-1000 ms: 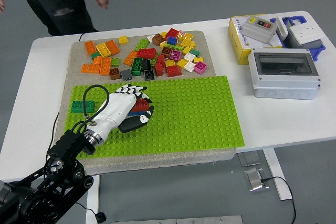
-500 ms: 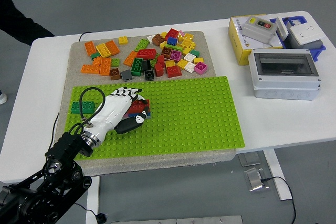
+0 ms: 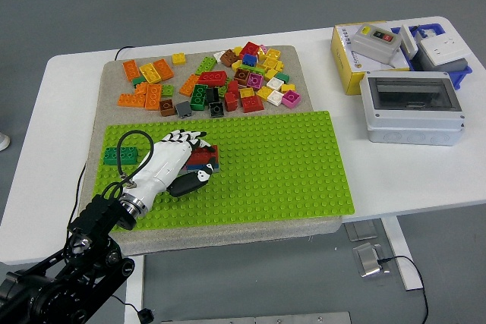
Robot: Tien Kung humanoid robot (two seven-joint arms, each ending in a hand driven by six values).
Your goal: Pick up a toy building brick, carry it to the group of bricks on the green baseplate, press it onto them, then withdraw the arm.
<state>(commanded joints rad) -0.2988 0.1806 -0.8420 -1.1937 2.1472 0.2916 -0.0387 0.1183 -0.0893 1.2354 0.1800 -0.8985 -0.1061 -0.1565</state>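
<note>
On green baseplate (image 3: 288, 165), left robot hand (image 3: 176, 161) lies palm-down w/ fingers curled over red/blue brick group (image 3: 205, 158).

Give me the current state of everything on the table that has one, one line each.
Left robot hand: lying over the brick stack, fingers draped on it; a grasp cannot be confirmed.
Brick stack: red and blue, seated on the green baseplate, partly hidden.
Dark green brick: flat at the baseplate's left edge.
Loose bricks: scattered on the mat, untouched.
Grey enclosure: clear lid closed.
Right robot hand: out of view.
</note>
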